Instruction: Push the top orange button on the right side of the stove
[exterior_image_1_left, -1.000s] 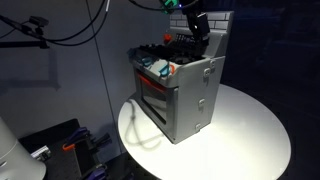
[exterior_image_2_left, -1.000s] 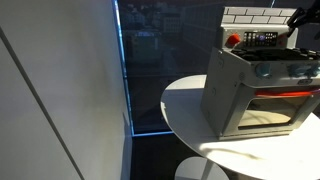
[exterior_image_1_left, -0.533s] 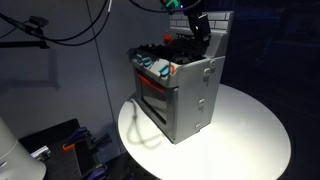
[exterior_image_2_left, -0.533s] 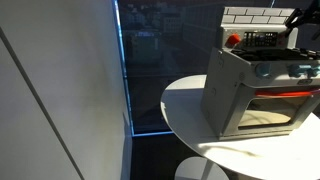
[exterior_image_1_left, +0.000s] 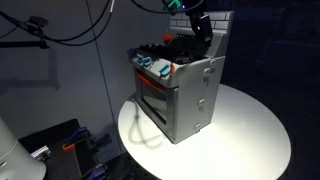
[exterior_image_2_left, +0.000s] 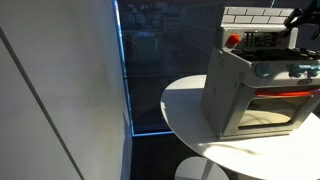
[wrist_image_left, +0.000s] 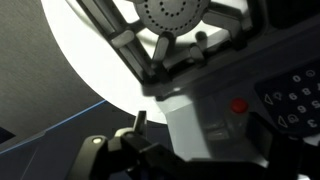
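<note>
Round white table (exterior_image_1_left: 250, 130), seen in both exterior views. Grey stove (exterior_image_1_left: 185, 95) stands on it towards the edge, oven door shut, white brick back (exterior_image_2_left: 255, 16) upright behind. Gripper (exterior_image_1_left: 200, 28) hangs over the rear of the stove top, close to the back panel; finger opening not resolvable, nothing seen held. Wrist view: burner (wrist_image_left: 172, 14), dark button panel (wrist_image_left: 295, 100), red button (wrist_image_left: 238, 105) beside it.

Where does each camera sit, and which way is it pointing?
Exterior view: raised, looks down at the stove on its round table; arm above it.
Exterior view: lower, sideways on, stove at right edge; arm top right.
Wrist view: close over the stove's burner and button panel; gripper at bottom.
All three share the stove.
</note>
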